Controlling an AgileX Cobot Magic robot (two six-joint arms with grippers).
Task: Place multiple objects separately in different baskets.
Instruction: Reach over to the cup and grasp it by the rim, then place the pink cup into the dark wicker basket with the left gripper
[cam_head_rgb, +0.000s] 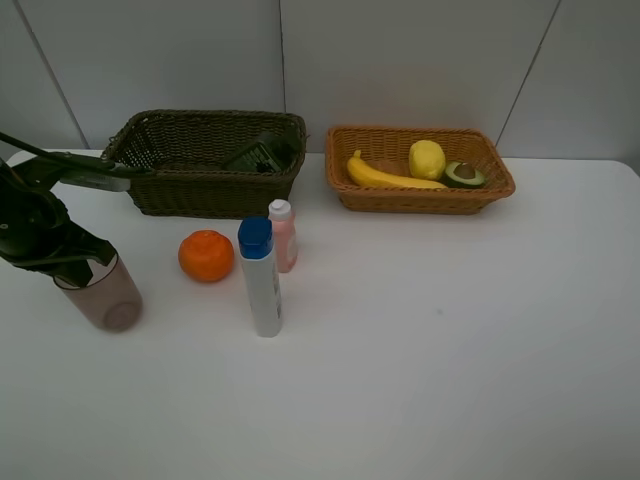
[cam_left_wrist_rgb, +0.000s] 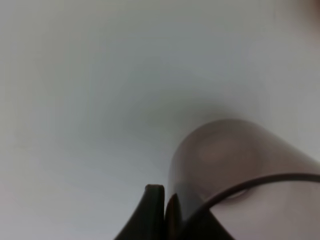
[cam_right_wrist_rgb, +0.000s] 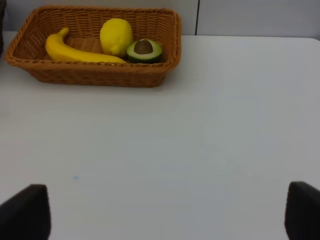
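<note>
At the table's left, my left gripper (cam_head_rgb: 85, 262) is shut on the rim of the translucent mauve cup (cam_head_rgb: 105, 295). The left wrist view shows its dark fingers (cam_left_wrist_rgb: 152, 205) pinching the wall of the cup (cam_left_wrist_rgb: 235, 160). An orange (cam_head_rgb: 206, 255), a white blue-capped bottle (cam_head_rgb: 263, 285) and a small pink bottle (cam_head_rgb: 283, 236) stand mid-table. A dark green bottle (cam_head_rgb: 262, 155) lies in the dark basket (cam_head_rgb: 200, 190). The banana (cam_head_rgb: 385, 177), lemon (cam_head_rgb: 427, 159) and halved avocado (cam_head_rgb: 464, 174) lie in the orange-tan basket (cam_head_rgb: 420, 197). My right gripper (cam_right_wrist_rgb: 162, 215) is open over bare table, out of the high view.
Both baskets stand side by side at the back of the white table, close to the wall. The orange sits just right of the cup, and the two bottles stand close together beyond it.
</note>
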